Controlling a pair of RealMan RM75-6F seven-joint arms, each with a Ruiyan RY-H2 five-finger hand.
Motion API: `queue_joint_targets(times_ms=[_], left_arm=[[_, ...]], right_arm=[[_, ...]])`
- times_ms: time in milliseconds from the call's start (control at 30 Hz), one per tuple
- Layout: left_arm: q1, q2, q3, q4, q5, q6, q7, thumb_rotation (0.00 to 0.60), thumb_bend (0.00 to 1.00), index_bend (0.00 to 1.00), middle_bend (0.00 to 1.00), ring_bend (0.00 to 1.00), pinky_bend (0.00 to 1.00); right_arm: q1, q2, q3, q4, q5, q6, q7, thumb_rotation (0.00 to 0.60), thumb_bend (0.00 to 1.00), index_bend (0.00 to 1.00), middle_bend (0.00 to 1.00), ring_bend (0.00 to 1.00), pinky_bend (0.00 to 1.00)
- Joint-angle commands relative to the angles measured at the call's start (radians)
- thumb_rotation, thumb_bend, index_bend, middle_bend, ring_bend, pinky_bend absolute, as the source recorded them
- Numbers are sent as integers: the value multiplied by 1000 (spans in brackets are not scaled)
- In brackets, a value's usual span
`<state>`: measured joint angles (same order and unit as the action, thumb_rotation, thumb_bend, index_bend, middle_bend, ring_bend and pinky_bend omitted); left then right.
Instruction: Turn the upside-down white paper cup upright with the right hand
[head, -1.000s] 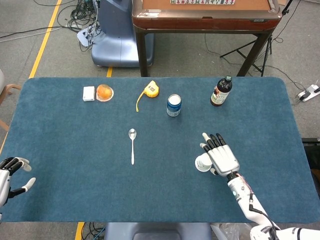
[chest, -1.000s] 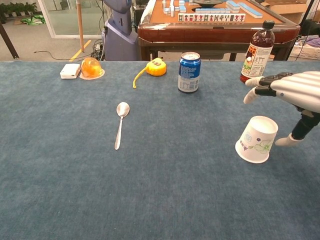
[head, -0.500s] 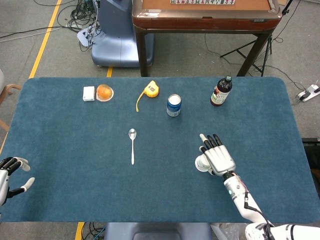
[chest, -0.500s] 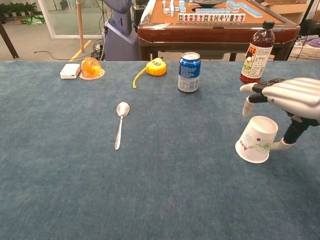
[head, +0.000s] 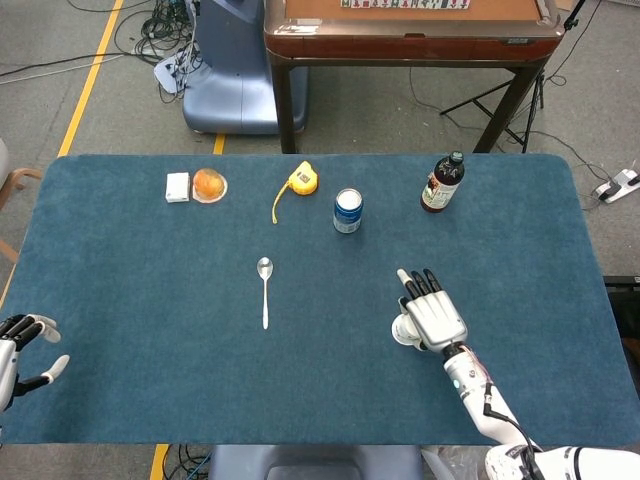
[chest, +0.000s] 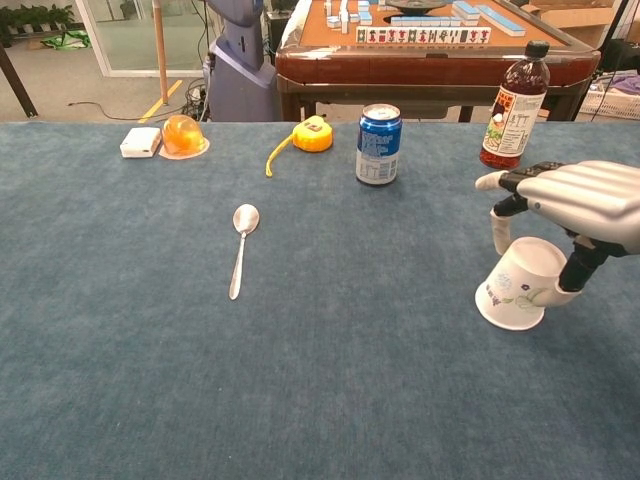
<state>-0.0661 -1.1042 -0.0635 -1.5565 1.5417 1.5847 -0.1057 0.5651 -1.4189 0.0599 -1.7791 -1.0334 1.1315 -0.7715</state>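
The white paper cup (chest: 520, 290) stands upside down on the blue table (chest: 300, 380), its mouth facing down, its base up under my right hand (chest: 585, 195). The thumb presses the cup's right side and one bent finger comes down on its far left side; the other fingers stretch out flat above it. In the head view the cup (head: 405, 328) shows only partly beside the right hand (head: 435, 312). My left hand (head: 20, 350) hangs at the table's near left edge, fingers apart and holding nothing.
A spoon (chest: 240, 245) lies mid-table. Along the far side stand a blue can (chest: 378, 145), a dark bottle (chest: 513, 105), a yellow tape measure (chest: 312, 133), an orange jelly cup (chest: 182, 135) and a small white box (chest: 140, 142). A wooden table (head: 410, 35) stands beyond.
My right hand has lowered and drawn in over the cup, a finger and the thumb closing against its sides. The cup has stayed upside down and shifted slightly right. The left hand has stayed put.
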Motion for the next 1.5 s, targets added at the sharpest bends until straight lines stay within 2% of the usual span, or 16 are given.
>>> queue_joint_targets(times_ms=[33,267,400,567,833,1100,1333,1500], left_arm=[[0,-1,0,1,0,-1,1,600,171,538,407,298,597],[-3,-4,1,3,-2,-8,3,600,171,538,408,299,597],[-4,-6,3,3,1,-11,7,600,171,538,408,299,597],[-5,-8,4,1,3,-12,11,600,171,538,407,298,597],[-6,-8,4,1,4,-13,14,600,171,538,407,299,597],[-6,-9,5,0,3,-14,16,600,171,538,407,298,597],[-7,-11,5,0,2,-17,19,600,171,538,408,299,597],[-7,-10,5,0,1,-17,19,600,171,538,407,298,597]], right_arm=[[-2,-1,-1,4,-6,6,8,600,14,499,63,0,16],[-18,25,-4,-12,-64,19,97,600,32,552,95,0,16],[-32,63,0,-28,-113,-6,240,600,35,567,110,0,16],[-47,85,4,5,-181,-24,403,600,35,568,116,0,16],[-61,79,2,133,-316,-73,797,600,23,568,117,0,15],[-67,19,2,309,-414,-68,1159,600,17,568,118,0,16],[-61,-22,-9,407,-446,-86,1331,600,16,568,118,0,15],[-56,-39,-17,448,-463,-92,1391,600,17,568,118,0,16]])
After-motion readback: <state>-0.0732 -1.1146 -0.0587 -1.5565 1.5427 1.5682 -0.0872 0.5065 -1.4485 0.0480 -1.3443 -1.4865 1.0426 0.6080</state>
